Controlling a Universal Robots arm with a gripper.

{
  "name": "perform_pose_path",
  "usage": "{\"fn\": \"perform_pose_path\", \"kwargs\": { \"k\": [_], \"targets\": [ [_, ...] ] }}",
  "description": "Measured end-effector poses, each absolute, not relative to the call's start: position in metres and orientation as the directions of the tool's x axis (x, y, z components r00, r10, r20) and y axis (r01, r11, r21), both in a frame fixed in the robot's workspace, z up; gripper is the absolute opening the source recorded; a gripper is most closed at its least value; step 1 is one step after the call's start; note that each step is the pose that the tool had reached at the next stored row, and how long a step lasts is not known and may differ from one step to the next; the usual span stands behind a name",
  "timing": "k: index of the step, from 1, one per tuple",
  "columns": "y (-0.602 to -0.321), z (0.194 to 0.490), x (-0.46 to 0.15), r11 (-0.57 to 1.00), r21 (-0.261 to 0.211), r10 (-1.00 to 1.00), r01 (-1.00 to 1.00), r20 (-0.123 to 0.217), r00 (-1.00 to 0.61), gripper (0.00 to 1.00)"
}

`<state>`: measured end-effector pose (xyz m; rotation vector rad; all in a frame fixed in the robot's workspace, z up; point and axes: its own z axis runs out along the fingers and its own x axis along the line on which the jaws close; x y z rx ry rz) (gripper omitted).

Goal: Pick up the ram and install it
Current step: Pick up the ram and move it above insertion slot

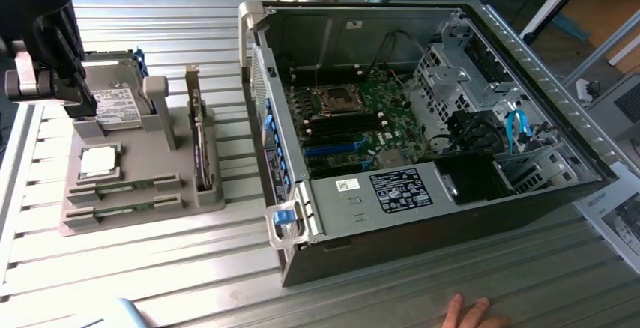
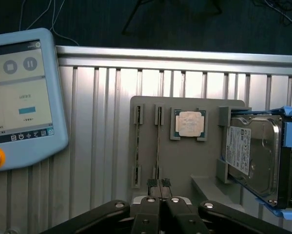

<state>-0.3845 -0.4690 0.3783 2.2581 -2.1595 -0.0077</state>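
Observation:
Two ram sticks stand on edge in the slots of a grey holder tray [image 1: 120, 223]: one ram stick [image 1: 125, 187] [image 2: 158, 141] nearer the processor chip, and a second ram stick [image 1: 115, 212] [image 2: 137, 146] beyond it. My gripper [image 2: 159, 183] hangs above the tray, shut with nothing between its fingers. In the wrist view its tips line up with one end of the stick nearer the chip. In the exterior view the gripper [image 1: 75, 96] is a dark mass at the far left, over the hard drive end of the tray.
The tray also holds a silver-topped processor chip [image 2: 189, 123], a hard drive [image 2: 255, 156] and an upright expansion card [image 1: 203, 144]. An open computer case [image 1: 400, 193] with its motherboard [image 1: 350, 118] lies on the exterior view's right. A teach pendant [image 2: 24, 97] lies nearby. A person's hand [image 1: 470, 313] rests at the table's front edge.

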Motion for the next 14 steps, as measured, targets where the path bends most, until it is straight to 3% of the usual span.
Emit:
{"fn": "perform_pose_path", "kwargs": {
  "k": [14],
  "targets": [
    [-0.475,0.357,-0.385,-0.044,0.013,-0.999,-0.999,0.008,0.044,0.11]
  ]
}}
